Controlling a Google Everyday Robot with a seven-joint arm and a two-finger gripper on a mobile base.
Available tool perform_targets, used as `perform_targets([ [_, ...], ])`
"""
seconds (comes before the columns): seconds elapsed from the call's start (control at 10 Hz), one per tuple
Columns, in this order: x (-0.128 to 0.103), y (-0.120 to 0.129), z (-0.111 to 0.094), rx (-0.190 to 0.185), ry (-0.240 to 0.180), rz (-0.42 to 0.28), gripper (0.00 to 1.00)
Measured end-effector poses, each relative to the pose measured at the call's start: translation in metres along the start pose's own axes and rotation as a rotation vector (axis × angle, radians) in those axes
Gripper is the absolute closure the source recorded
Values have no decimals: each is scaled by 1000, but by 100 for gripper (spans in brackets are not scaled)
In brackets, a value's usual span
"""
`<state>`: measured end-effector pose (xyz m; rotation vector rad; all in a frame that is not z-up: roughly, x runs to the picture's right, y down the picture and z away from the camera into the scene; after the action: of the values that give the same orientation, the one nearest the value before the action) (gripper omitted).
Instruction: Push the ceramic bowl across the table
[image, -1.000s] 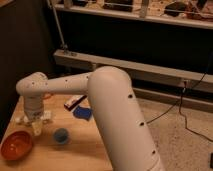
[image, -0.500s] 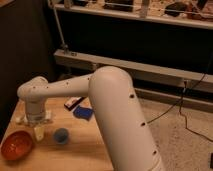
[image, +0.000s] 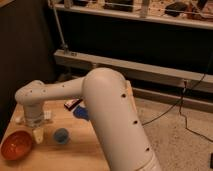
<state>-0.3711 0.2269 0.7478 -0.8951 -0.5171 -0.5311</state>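
gripper (image: 37, 134) low beside ceramic bowl (image: 17, 145) on table (image: 77, 150), whether open or closed cannot tell, arm (image: 110, 110) hides much of it

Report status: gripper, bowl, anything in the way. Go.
Gripper low over the table, close beside the ceramic bowl; contact unclear. Bowl sits at the near left corner in view. Nearby: small blue cup, just right of the gripper.

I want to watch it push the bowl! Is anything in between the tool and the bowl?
No, nothing visible is. The tool hangs low right next to the bowl on the table. The cup stands on the tool's other side, away from the bowl.
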Motion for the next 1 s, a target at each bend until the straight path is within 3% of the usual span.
perform_targets([
  [1.0, -10, -1, 17, -43, 16, -15, 35],
])
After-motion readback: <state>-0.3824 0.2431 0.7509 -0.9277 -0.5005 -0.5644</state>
